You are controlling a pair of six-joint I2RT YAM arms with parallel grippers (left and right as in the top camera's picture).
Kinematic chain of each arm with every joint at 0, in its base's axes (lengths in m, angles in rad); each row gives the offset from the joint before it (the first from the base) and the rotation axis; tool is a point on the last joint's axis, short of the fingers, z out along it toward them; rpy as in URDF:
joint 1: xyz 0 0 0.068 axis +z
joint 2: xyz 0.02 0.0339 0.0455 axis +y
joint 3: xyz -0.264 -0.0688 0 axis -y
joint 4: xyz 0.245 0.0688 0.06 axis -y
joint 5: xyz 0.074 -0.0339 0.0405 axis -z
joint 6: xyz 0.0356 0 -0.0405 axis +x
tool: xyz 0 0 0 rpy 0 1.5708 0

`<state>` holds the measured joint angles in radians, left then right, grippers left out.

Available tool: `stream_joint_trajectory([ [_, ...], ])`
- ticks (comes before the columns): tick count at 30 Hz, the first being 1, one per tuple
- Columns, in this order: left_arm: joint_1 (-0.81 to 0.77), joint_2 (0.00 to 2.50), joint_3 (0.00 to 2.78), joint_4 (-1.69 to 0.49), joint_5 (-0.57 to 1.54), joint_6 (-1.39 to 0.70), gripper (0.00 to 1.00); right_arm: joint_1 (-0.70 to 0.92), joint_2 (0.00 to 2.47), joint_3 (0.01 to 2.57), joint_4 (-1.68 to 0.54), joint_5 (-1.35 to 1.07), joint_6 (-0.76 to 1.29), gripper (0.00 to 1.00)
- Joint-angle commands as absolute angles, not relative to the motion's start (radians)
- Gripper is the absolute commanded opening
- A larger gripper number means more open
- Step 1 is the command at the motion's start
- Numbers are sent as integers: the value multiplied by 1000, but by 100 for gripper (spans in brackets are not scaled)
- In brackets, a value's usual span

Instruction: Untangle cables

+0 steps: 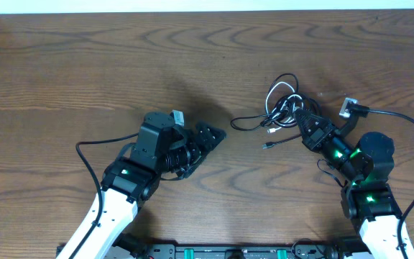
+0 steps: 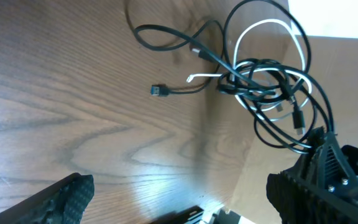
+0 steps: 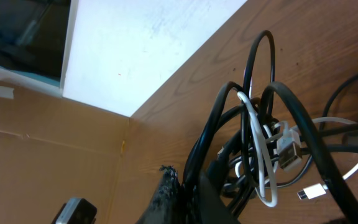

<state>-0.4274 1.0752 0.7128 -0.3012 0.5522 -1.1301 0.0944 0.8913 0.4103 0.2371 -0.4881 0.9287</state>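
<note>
Toward 3 o'clock over the wood-grain surface, viewed from above, hang the cables: thin black cords and one white cord looped into a single knot, with a loose plug trailing out at the knot's 7 o'clock. Right gripper: pressed together at the knot's 5 o'clock edge, apparently pinching a black strand. Left gripper: spread wide, holding nothing, near the centre and apart from the knot, which sits at its 2 o'clock. Likely hazards: a pull from the right alone may drag the whole unanchored bundle or cinch the interlocked loops tighter, and the thin strand may slip free. Surface: dark brown. A pale strip runs beyond its 12 o'clock edge. The right wrist view shows brown cardboard and a white panel.
</note>
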Motion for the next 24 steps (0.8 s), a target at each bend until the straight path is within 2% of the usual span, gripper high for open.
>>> stream_joint_trajectory([
  [1,-429,1078,716,-296,565,-1155,95,92,891,428,243,-477,923,1],
  [16,-429,1091,716,-297,550,-1169,95,92,891,428,242,-477,923,1],
  [24,-437,1164,715,-296,574,-1259,95,92,891,428,214,-478,923,1],
])
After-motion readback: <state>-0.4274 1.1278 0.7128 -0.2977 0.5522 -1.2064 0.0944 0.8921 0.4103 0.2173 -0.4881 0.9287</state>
